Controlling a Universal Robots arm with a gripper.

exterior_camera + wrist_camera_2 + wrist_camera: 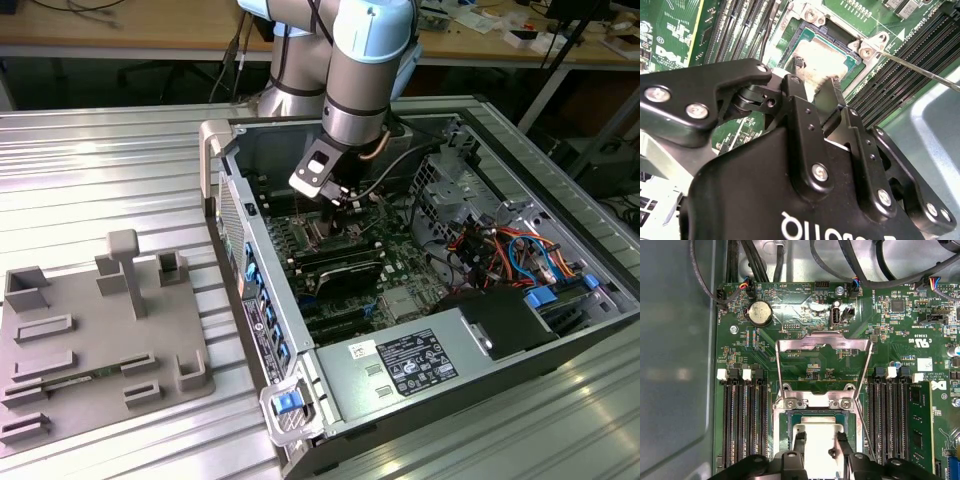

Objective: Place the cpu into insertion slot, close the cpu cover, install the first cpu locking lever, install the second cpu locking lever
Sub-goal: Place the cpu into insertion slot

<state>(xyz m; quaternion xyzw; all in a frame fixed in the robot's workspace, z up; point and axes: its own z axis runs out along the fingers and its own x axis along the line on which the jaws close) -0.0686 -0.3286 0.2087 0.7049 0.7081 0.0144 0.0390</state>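
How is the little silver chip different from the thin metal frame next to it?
The chip is a solid square; the frame is a thin outline with a big window. The chip lies flat in its black socket; the frame is swung open on its hinge, off the chip. Both are silvery metal.

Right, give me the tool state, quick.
Tool: down at the cpu, which lies in the slot; it is part open.
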